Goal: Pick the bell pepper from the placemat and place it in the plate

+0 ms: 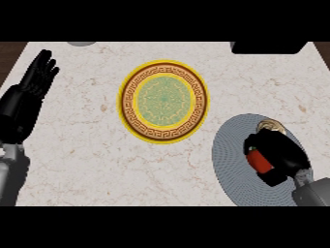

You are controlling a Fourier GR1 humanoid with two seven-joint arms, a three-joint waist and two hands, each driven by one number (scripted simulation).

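A marble worktop [89, 145] is filling the head view. The right hand [278, 155] is reaching over a round grey placemat [232, 164] lying near the worktop's right edge, toward its near corner. Its black fingers are curling around the red bell pepper [256, 160], which is showing only as a red patch at the hand's left side, on or just above the placemat. A brownish-gold object [272, 127], too hidden to identify, is peeking out beyond the hand.

The plate [164, 101], yellow-rimmed with a brown key-pattern band and green centre, is sitting mid-worktop, left of the placemat and apart from it. The left hand [26, 99] is resting by the left edge, fingers straight and held upward.

To do this step well, the hand should probably be lifting the pepper straight up until it is clearing the mat, then carrying it left over the plate's centre.

No brands, labels or writing are showing.
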